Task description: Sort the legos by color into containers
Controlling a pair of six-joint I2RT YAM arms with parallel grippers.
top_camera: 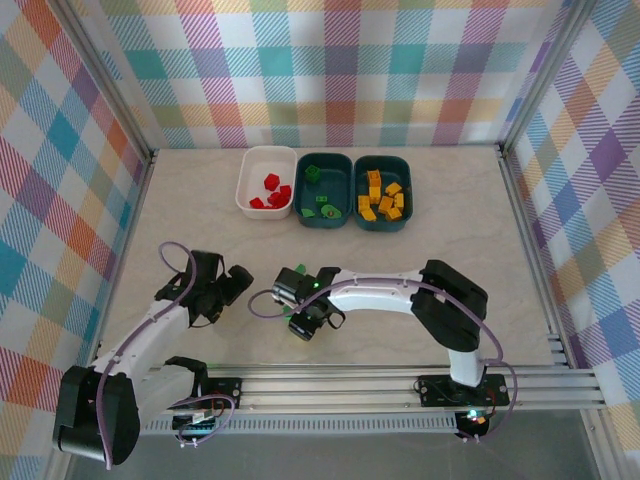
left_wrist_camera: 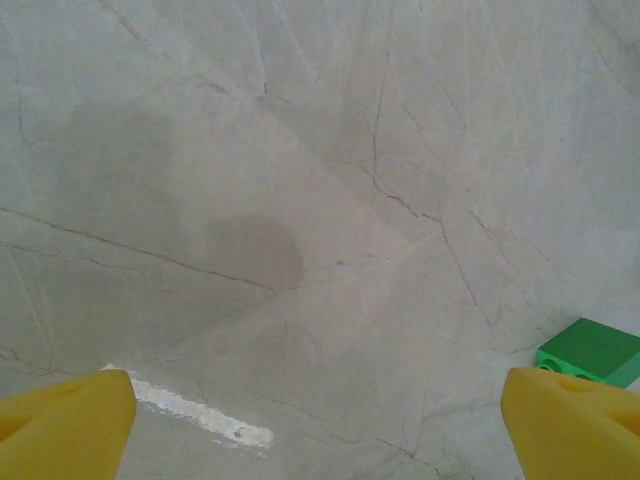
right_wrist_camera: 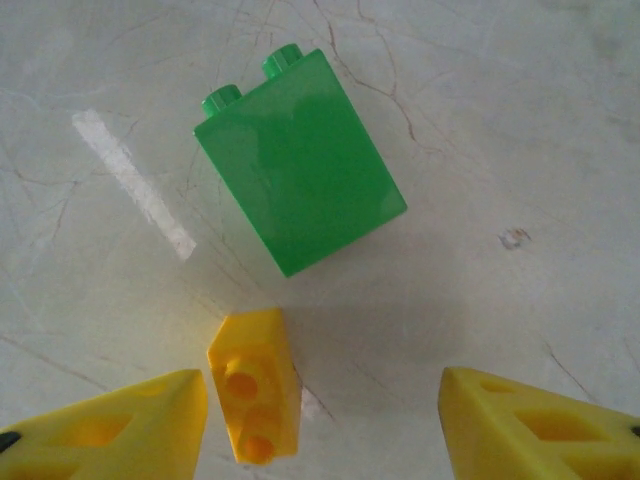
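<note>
Red legos [top_camera: 272, 190] lie in the white container [top_camera: 246, 186]. Green ones [top_camera: 320, 205] are in the middle teal container [top_camera: 325, 224], and yellow-orange ones [top_camera: 382, 198] are in the right teal container [top_camera: 381, 225]. My right gripper [right_wrist_camera: 325, 420] hangs open over the table near its front. A small yellow lego [right_wrist_camera: 255, 395] lies on the table between its fingers, close to the left fingertip [right_wrist_camera: 150, 415] with a thin gap. Just beyond it, a green lego [right_wrist_camera: 300, 165] rests on its side. My left gripper [left_wrist_camera: 320, 430] is wide open over bare table, with the green lego [left_wrist_camera: 590, 350] to its right.
The three containers stand in a row at the back middle of the marble table [top_camera: 180, 220]. Metal frame rails [top_camera: 530, 250] and checked walls close in the sides and back. In the top view the two grippers [top_camera: 232, 298] [top_camera: 318, 322] sit close together near the front.
</note>
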